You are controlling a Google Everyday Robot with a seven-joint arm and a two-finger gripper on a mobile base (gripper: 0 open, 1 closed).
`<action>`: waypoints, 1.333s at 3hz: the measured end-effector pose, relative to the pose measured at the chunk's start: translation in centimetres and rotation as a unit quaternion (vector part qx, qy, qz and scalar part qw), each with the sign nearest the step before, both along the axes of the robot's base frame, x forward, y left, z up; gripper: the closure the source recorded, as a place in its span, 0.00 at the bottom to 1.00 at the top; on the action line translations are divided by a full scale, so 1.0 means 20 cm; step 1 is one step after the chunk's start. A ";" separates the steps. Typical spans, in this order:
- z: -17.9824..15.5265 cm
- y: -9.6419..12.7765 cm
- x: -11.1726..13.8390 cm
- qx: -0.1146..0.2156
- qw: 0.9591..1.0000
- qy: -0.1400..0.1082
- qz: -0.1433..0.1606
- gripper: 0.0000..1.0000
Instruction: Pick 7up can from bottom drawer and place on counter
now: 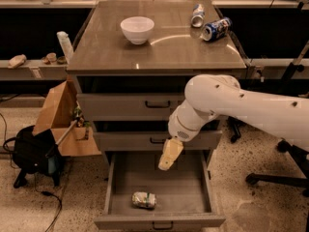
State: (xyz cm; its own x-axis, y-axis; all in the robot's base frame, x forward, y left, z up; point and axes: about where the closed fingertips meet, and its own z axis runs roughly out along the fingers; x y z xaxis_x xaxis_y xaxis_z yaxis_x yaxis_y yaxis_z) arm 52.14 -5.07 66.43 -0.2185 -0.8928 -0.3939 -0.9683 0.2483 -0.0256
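The 7up can (pixel 144 200), pale and dented with green marks, lies on its side in the open bottom drawer (pixel 193 209), near its front middle. My gripper (pixel 166 162) hangs from the white arm above the drawer's back part, up and to the right of the can, apart from it. It points down and holds nothing that I can see. The counter (pixel 116 50) is the glossy grey-brown top of the cabinet.
On the counter are a white bowl (pixel 137 29), a blue can (pixel 215 29) and a silver can (pixel 197 15) at the back right. Two shut shallower drawers sit above the open one. A cardboard box (pixel 60 117) and black bag (pixel 31 153) stand left; a chair base (pixel 277 178) right.
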 end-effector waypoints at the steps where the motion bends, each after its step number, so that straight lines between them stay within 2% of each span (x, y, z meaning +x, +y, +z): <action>1: -0.14 0.01 -0.01 -0.001 1.000 0.022 -0.001 0.00; 3: -0.32 0.00 -0.03 -0.002 0.998 0.058 -0.008 0.00; 4: -0.33 0.00 -0.03 -0.002 0.998 0.058 -0.008 0.00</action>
State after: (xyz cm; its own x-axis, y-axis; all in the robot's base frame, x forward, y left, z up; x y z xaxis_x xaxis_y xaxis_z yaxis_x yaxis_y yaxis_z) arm 51.49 -5.08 59.92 -0.2773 -0.8899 -0.3622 -0.9606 0.2642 0.0863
